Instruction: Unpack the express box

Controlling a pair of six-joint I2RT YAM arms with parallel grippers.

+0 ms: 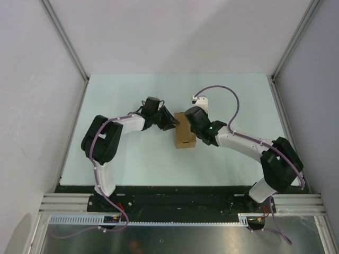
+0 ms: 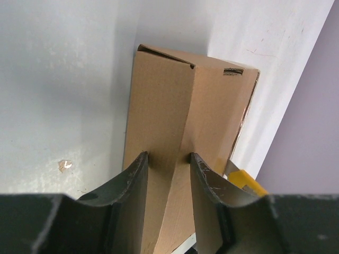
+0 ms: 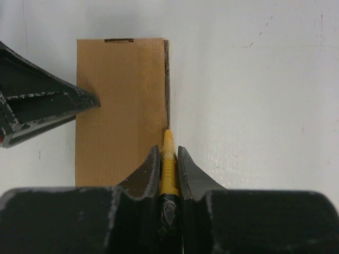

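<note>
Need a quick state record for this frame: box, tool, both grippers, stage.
box: express box, lying flat on the table, lid not opened
tool: yellow utility knife, tip at the seam along the box's right edge
right gripper: shut on the knife
left gripper: fingers either side of the box's left end; firm grip unclear
stage: cut at the seam under way, nothing unpacked
</note>
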